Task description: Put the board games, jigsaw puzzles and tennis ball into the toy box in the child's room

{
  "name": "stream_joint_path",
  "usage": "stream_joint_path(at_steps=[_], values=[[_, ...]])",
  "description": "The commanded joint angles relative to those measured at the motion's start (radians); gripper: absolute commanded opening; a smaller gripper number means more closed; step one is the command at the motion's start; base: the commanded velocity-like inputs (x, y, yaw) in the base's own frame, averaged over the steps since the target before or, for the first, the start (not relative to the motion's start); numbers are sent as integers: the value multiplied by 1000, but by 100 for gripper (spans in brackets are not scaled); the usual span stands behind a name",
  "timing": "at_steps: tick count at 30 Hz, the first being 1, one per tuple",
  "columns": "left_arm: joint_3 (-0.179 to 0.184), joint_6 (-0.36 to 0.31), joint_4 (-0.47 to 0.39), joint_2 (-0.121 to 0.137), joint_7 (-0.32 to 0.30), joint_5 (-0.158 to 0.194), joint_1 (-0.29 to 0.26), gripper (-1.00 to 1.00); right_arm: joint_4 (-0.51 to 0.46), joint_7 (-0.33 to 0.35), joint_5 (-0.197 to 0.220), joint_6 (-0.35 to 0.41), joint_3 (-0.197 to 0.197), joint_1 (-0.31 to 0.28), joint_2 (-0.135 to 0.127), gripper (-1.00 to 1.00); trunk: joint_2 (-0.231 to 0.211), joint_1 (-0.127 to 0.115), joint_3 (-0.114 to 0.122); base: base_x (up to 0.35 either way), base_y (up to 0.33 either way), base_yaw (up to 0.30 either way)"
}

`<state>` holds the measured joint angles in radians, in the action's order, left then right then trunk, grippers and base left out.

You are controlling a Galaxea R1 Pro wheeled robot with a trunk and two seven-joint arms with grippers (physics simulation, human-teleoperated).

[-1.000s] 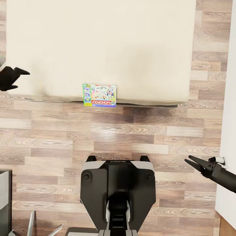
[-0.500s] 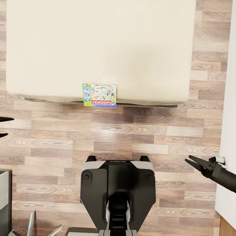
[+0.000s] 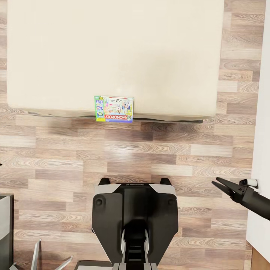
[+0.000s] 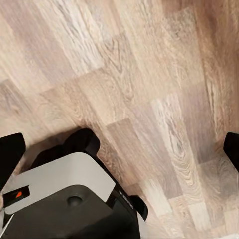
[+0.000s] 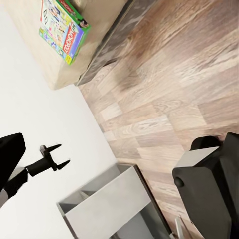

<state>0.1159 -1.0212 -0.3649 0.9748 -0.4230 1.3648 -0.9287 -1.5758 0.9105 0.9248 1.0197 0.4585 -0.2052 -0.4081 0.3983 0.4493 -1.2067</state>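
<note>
1. Left gripper (image 4: 119, 149) of mine hangs low over the bare wooden floor (image 3: 150, 150), just beside my base (image 4: 69, 199). Its two dark fingertips sit at opposite edges of the left wrist view with only planks between them, so the jaws are spread wide and hold nothing. I judge it is on the move, swinging back from the bed along my left side.

2. Straight ahead, the bed (image 3: 112, 48) lies across the upper part of the head view, its plain beige mattress reaching almost from side to side.

3. One board game (image 3: 114, 109), the multicoloured box marked MONOPOLY, lies flat at the near edge of the mattress, a little left of my centre line. Its front edge appears to reach the very lip of the bed, which should make it easy to take from the floor side. The right wrist view also catches it, up on the mattress corner.

4. My base (image 3: 135, 221) stands on the floor well apart from the bed, so I reckon I must roll closer before either arm can reach the box.

5. Over on the right, my right gripper (image 3: 222, 186) is held out over the floor near a white wall (image 3: 262, 112). Its two fingers are slightly parted in a narrow V, empty, pointing roughly toward the bed.

6. Neither the toy box nor the table can be made out from this spot.
</note>
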Motion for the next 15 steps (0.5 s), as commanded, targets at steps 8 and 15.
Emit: stream_joint_path(at_steps=[8, 15], values=[[19, 211, 150, -21, -382, -366, 0, 100, 0, 5, -3, -20, 0, -2, -5, 100, 2, 1, -1, 0, 0, 0], [26, 296, 201, -143, -618, -608, 1, 100, -1, 3, -3, -25, -4, -2, 3, 100, 2, 1, -1, 0, 0, 0]])
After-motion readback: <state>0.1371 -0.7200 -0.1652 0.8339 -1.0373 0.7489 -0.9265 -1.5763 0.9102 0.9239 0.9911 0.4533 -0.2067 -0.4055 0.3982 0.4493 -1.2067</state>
